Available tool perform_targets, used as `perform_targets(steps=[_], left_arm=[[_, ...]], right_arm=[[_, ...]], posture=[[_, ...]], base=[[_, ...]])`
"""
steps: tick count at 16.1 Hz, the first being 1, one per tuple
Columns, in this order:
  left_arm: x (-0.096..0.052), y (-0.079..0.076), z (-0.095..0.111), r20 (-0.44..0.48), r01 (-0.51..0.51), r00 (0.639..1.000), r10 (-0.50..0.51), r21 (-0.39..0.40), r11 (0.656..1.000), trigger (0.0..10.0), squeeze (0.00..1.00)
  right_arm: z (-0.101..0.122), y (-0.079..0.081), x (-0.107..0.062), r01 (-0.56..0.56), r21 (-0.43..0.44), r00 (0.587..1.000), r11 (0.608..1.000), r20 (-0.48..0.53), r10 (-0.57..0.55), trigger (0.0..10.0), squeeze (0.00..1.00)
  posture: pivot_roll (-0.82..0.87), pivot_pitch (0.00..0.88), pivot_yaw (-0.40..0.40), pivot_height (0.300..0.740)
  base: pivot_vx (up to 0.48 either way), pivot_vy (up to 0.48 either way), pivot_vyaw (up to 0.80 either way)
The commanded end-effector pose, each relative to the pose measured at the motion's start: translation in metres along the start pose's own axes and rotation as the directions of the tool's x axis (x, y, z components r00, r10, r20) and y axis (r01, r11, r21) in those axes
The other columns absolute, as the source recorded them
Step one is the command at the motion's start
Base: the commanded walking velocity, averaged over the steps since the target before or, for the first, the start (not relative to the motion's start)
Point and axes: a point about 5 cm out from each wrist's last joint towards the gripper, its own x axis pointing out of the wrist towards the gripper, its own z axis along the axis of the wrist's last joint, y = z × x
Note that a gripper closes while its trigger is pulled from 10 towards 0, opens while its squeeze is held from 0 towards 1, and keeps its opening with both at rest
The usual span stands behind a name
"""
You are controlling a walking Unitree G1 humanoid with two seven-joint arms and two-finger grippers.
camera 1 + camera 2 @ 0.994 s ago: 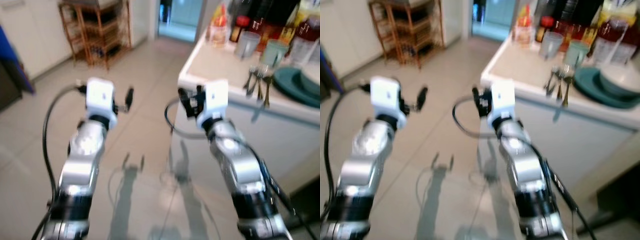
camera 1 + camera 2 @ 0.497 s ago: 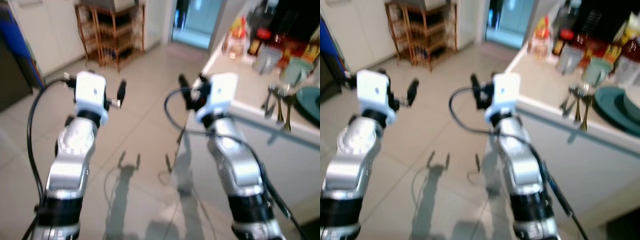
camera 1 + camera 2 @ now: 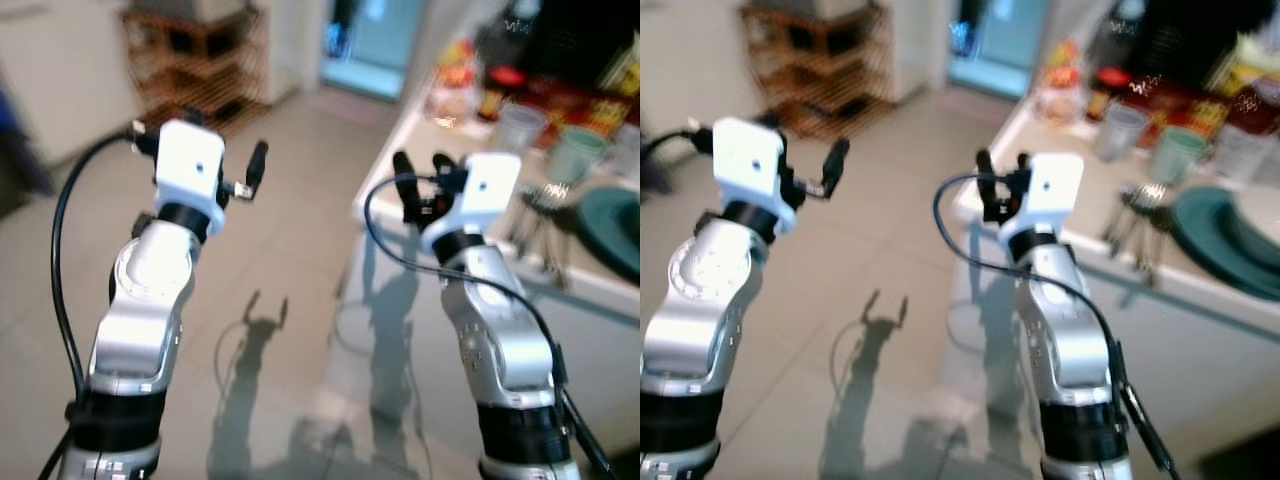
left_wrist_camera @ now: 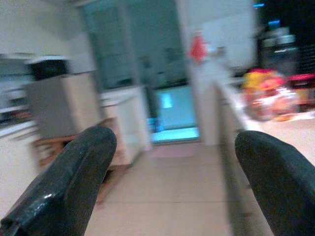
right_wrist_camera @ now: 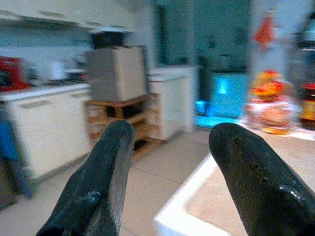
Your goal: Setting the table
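On the white counter (image 3: 1072, 190) to my right lie several forks (image 3: 1135, 215) beside a stack of teal plates (image 3: 1225, 240). A grey mug (image 3: 1120, 130) and a green mug (image 3: 1175, 150) stand behind them. My left gripper (image 3: 200, 150) is raised over the tiled floor, open, with nothing between its fingers (image 4: 74, 177). My right gripper (image 3: 1002, 165) is held up at the counter's near corner, open and empty, its fingers (image 5: 106, 167) pointing forward. All views are blurred.
Bottles and jars (image 3: 1080, 95) crowd the back of the counter. A wooden shelf rack (image 3: 810, 50) stands against the far left wall, next to a bright doorway (image 3: 990, 40). Tiled floor (image 3: 890, 230) stretches ahead between my arms.
The whole picture has shifted, so the camera has moved. The counter now sits closer to my right gripper. Both grippers stay raised and open.
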Motion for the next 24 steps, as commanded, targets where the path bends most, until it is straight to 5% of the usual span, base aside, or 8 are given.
perform_targets(steps=[1,13,24], left_arm=[[0.006,-0.013,0.005,0.012,0.055,0.998,-0.055,-0.018,0.998,10.0,0.0],[0.001,-0.014,-0.003,-0.013,0.034,0.999,-0.035,-0.047,0.998,10.0,0.0],[-0.003,-0.003,-0.01,-0.062,-0.017,0.998,0.017,-0.009,1.0,10.0,0.0]], right_arm=[[0.002,-0.02,-0.003,0.074,-0.041,0.997,0.996,-0.011,-0.074,10.0,0.0],[0.005,-0.03,0.006,0.085,-0.106,0.995,0.991,-0.05,-0.091,10.0,0.0],[0.001,-0.021,0.024,-0.063,-0.096,0.993,0.993,-0.106,0.052,10.0,0.0]], posture=[[0.09,0.0,-0.061,0.74],[0.08,0.0,-0.083,0.74],[0.09,0.0,-0.109,0.74]], base=[[0.39,0.0,-0.74],[0.392,0.0,-0.23],[0.317,0.0,0.0]])
